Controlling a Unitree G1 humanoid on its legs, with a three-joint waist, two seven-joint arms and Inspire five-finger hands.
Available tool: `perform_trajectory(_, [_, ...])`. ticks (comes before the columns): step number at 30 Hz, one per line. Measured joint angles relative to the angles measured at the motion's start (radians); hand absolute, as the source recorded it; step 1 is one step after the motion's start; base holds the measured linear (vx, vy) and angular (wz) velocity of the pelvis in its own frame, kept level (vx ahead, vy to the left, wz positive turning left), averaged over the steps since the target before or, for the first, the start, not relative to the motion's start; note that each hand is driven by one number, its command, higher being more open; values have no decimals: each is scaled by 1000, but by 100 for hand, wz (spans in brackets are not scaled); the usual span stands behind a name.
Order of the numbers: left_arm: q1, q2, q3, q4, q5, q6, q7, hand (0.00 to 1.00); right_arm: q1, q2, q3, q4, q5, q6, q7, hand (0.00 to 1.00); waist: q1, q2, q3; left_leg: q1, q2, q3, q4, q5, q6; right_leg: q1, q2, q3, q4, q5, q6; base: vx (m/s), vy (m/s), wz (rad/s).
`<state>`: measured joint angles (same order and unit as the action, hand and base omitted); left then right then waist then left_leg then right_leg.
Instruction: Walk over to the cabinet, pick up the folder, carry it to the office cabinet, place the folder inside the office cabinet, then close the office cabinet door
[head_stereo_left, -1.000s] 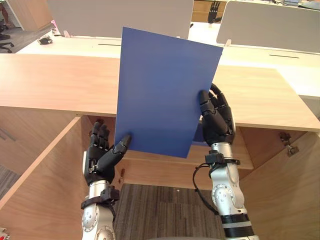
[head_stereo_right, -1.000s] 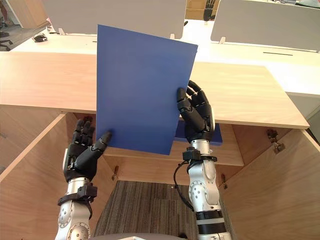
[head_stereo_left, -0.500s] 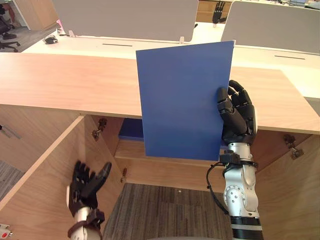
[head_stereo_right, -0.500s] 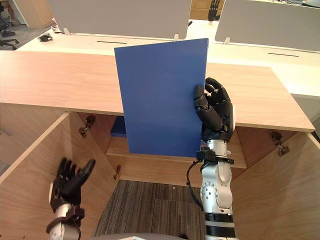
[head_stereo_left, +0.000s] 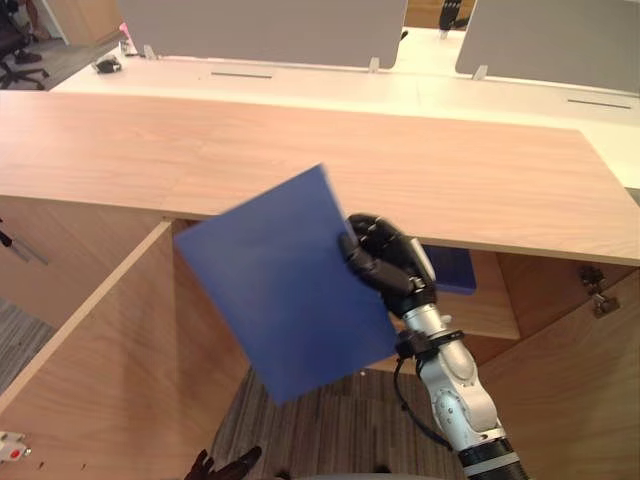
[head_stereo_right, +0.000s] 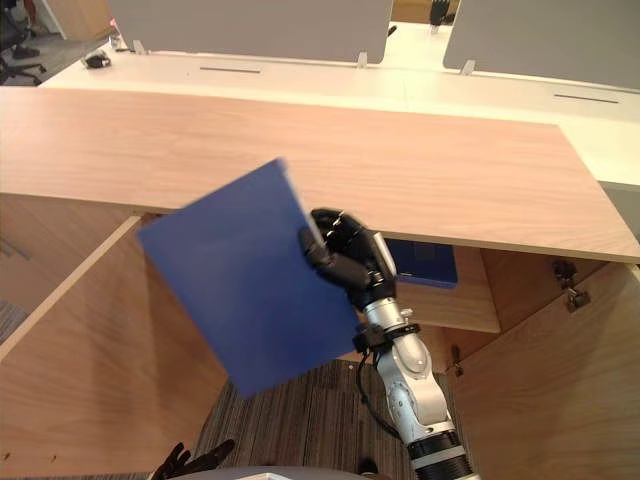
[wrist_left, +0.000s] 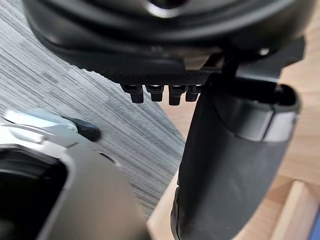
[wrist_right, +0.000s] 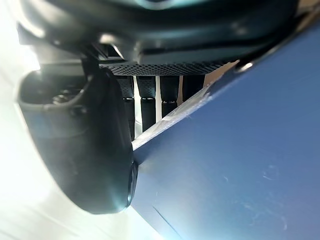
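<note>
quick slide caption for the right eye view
Right hand holds a blue folder tilted before the open cabinet.

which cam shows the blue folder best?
Left eye view: the whole tilted blue folder shows, right hand gripping its edge. Right eye view shows much the same. Right wrist view gives a close patch of its cover under the thumb.

Two head cameras, side by side, look steeply down on the same wooden cabinet top (head_stereo_left: 400, 170). Each wrist camera looks along its own hand from very close: the left hand (wrist_left: 235, 165) toward grey carpet (wrist_left: 75, 105), the right hand (wrist_right: 80, 150) against the blue folder (wrist_right: 240, 165).
</note>
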<state>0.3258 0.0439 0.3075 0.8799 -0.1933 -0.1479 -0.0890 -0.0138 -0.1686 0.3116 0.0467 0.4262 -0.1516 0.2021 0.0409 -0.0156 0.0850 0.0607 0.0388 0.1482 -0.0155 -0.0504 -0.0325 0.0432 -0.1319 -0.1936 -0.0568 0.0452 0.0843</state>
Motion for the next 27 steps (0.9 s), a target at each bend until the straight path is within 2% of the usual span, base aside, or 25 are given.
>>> perform_trajectory(3, [-31,19,-33,30,19,-1,-2,100,-18,-34,77,70,-56,27,17,0,0,8,40,-21,6,-4,10,6,-2,-18,3,-3,8,-1,1,-85,-62,4])
perform_trajectory(6, [-71,32,-65,30,22,-5,-1,100,-56,-62,128,114,-119,43,20,0,3,17,91,-91,17,-8,76,-10,-9,-77,5,-2,52,-8,-7,-93,-40,1])
perform_trajectory(9, [-139,53,-108,30,27,-12,0,100,-158,-67,142,164,-170,43,17,0,2,29,161,-187,33,-11,183,-39,-9,-155,7,2,119,-17,-17,-134,-28,-2])
perform_trajectory(10, [-172,58,-123,25,26,-15,2,100,-214,-67,138,188,-185,43,7,0,3,40,200,-233,40,-13,239,-55,-7,-196,6,3,165,-29,-19,-139,-14,1])
perform_trajectory(12, [-204,61,-143,20,20,-24,9,100,-269,-66,129,216,-188,43,-9,0,3,53,230,-295,45,-16,303,-72,-6,-258,0,4,232,-50,-21,-154,5,3])
perform_trajectory(15, [-269,61,-177,8,-5,-37,24,100,-360,-57,72,268,-186,43,-53,0,4,76,294,-416,45,-26,397,-84,2,-393,-24,8,369,-90,-22,-175,19,9])
perform_trajectory(18, [-299,58,-189,-35,-28,-44,28,100,-443,-24,-55,329,-158,43,-122,0,15,92,353,-530,56,-29,494,-102,5,-515,-31,20,475,-112,-27,-175,25,-1])
perform_trajectory(22, [-310,50,-201,-99,-69,-51,48,100,-542,-16,-221,333,-46,42,-244,0,25,99,361,-675,71,-32,594,-128,8,-663,-41,26,582,-140,-34,-122,7,-3])
perform_trajectory(26, [-314,23,-201,-164,-105,-55,64,100,-660,-22,-352,305,65,9,-375,0,26,101,362,-761,89,-33,656,-141,7,-746,-36,26,631,-153,-43,-53,-23,-6])
perform_trajectory(27, [-315,19,-201,-170,-105,-56,65,100,-669,-23,-360,300,71,5,-384,0,26,101,362,-766,91,-34,659,-142,7,-751,-36,26,633,-153,-43,-19,-29,-4])
